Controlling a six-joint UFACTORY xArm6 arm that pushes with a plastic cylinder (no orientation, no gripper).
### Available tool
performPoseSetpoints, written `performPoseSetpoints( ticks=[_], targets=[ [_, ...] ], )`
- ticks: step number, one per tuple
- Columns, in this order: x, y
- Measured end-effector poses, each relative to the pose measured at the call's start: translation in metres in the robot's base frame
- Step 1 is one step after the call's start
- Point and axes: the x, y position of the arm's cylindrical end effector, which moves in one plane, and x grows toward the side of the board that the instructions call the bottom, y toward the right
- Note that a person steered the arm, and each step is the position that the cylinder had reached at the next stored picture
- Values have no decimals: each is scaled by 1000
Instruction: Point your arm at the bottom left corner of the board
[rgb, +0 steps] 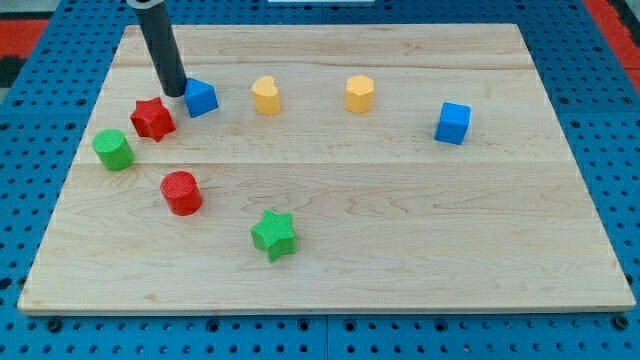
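Note:
My dark rod comes down from the view's top left; my tip rests on the wooden board just left of a blue block and up-right of a red star. A green cylinder lies near the board's left edge. A red cylinder sits below the red star. The board's bottom left corner lies far below and left of my tip.
A green star sits low in the middle. A yellow heart-shaped block and a yellow hexagon lie along the upper part. A blue cube is at the right. Blue pegboard surrounds the board.

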Motion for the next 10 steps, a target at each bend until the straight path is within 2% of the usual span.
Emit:
performPoseSetpoints(
  ticks=[1, 2, 3, 4, 5, 6, 7, 8, 9, 10],
  targets=[
    [-1, -7],
    [-13, -86],
    [-15, -119],
    [22, -115],
    [92, -119],
    [94, -120],
    [134, -114],
    [246, -112],
    [277, -110],
    [277, -109]
  ],
)
